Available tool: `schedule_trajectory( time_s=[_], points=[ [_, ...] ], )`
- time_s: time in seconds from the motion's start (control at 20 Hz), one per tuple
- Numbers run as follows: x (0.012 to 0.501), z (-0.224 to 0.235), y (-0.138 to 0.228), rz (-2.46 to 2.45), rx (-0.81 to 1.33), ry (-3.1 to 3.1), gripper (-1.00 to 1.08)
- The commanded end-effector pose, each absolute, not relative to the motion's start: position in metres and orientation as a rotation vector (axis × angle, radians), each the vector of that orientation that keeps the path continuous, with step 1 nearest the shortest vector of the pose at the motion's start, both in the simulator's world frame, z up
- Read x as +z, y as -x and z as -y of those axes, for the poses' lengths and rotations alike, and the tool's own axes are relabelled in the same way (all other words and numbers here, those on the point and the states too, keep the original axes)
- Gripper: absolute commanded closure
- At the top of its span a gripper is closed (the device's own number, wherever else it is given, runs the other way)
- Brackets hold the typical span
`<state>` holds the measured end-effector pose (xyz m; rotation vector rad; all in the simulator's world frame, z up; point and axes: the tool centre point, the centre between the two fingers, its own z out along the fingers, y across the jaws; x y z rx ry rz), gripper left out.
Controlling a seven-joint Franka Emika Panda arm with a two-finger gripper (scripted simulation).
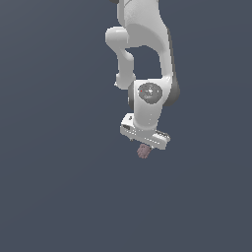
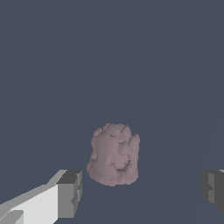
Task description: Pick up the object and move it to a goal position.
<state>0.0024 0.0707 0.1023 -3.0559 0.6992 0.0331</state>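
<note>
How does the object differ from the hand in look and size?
The object is dull pinkish-brown; the hand is white with grey fingers. The object is lumpy and rounded with a bumpy surface; the hand is smooth and blocky. In the exterior view the object is far smaller than the hand above it. Both lie against the same plain blue-grey background.

The scene is seen from off the arm point(image 1: 147, 64) in the exterior view, at some distance, against a plain dark grey ground on which no bench edge or corner can be made out. The wrist view is taken from the wrist, close in, looking out past the gripper point(image 2: 142, 190). The pinkish-brown object point(image 2: 114, 154) and the gripper are shared by both views.
</note>
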Motion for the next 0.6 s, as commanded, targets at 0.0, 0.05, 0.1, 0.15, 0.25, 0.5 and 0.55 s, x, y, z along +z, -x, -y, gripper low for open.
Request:
schedule_trajectory(
  time_s=[0.0,0.05,0.1,0.15,0.25,0.5,0.55],
  points=[
    [0.098,-0.075,-0.004,-0.772,0.023,3.041,-0.92],
    [0.097,-0.077,-0.005,-0.796,0.020,3.035,-0.92],
    [0.095,-0.078,-0.005,-0.818,0.017,3.030,-0.92],
    [0.094,-0.080,-0.006,-0.838,0.015,3.025,-0.92],
    [0.092,-0.082,-0.007,-0.873,0.010,3.016,-0.92],
    [0.088,-0.086,-0.008,-0.929,0.002,3.001,-0.92],
    [0.088,-0.086,-0.008,-0.935,0.001,2.999,-0.92]
  ],
)
